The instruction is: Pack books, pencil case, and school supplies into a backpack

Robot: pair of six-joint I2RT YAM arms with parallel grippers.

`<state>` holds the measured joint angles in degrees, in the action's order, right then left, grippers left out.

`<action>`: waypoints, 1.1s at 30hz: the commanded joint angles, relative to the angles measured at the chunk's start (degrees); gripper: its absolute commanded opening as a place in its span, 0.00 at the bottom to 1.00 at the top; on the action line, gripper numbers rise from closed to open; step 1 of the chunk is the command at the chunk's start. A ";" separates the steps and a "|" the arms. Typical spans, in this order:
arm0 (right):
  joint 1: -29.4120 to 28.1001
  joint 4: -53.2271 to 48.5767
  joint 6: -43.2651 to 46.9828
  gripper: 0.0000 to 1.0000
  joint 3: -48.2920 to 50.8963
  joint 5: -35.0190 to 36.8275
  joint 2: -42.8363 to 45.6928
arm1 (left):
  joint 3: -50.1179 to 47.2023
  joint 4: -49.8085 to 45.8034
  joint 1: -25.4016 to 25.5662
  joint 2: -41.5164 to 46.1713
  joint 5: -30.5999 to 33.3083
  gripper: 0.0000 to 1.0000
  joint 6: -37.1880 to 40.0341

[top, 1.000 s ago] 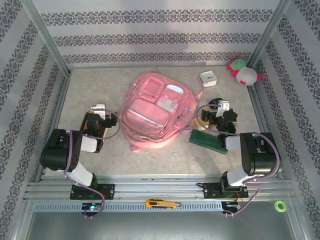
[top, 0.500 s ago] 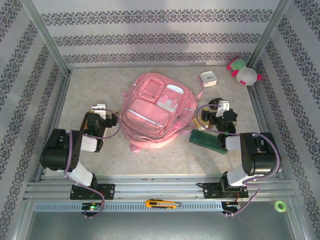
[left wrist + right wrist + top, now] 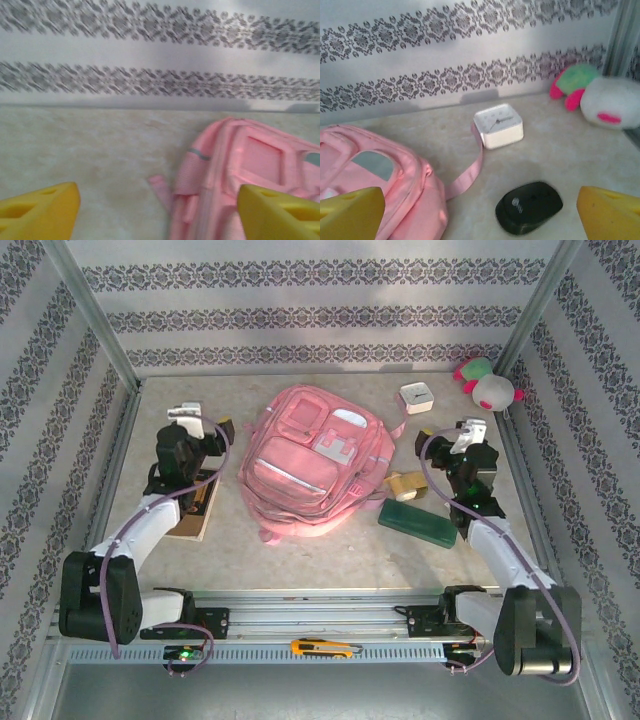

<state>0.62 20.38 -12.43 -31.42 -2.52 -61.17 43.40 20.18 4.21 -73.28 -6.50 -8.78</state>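
Centrally, the pink backpack (image 3: 315,465) lies flat, front up, mid-table btwn both arms, w/ a flat, brown-edged item left of it and bare tabletop behind it to the back wall (image 3: 320,325). Right wrist view gives close detail: a strap (image 3: 465,172) runs from the bag to a white clock (image 3: 498,126), a black mouse (image 3: 529,207) sits near it, a plush toy (image 3: 600,97) lies in the far right corner, and the right gripper (image 3: 480,217) has jaws wide apart, empty. Left wrist view has the left gripper (image 3: 160,210) likewise spread wide, empty, facing the bag's top left edge; top view adds a dark green case (image 3: 417,520) just right of the bag.
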 commanded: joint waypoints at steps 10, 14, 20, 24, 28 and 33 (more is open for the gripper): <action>-20.41 -30.98 -23.63 0.98 -10.59 -7.44 -10.72 | 6.67 -26.85 7.24 -14.66 -11.90 0.57 -14.55; -26.29 -30.13 -26.32 0.94 -14.79 -5.21 -20.01 | 4.41 -25.71 7.65 -16.13 -13.13 0.48 -15.80; -27.25 -25.81 -27.68 0.66 -21.01 -8.85 -32.63 | -3.26 -22.04 10.15 -13.23 -15.45 0.40 -18.45; -27.56 -22.68 -26.39 0.59 -26.10 -12.53 -39.56 | -8.05 -20.09 13.91 -11.69 -15.15 0.37 -20.33; -28.30 -18.48 -26.82 0.57 -30.00 -14.60 -45.62 | -11.52 -18.05 19.44 -10.17 -13.49 0.35 -23.13; -28.84 -16.42 -26.85 0.56 -30.57 -14.01 -45.80 | -12.75 -20.43 22.12 -3.49 -9.71 0.41 -22.51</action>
<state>-26.00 -0.58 -38.65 -60.90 -11.46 -106.91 31.88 3.88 22.55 -78.83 -11.22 -30.89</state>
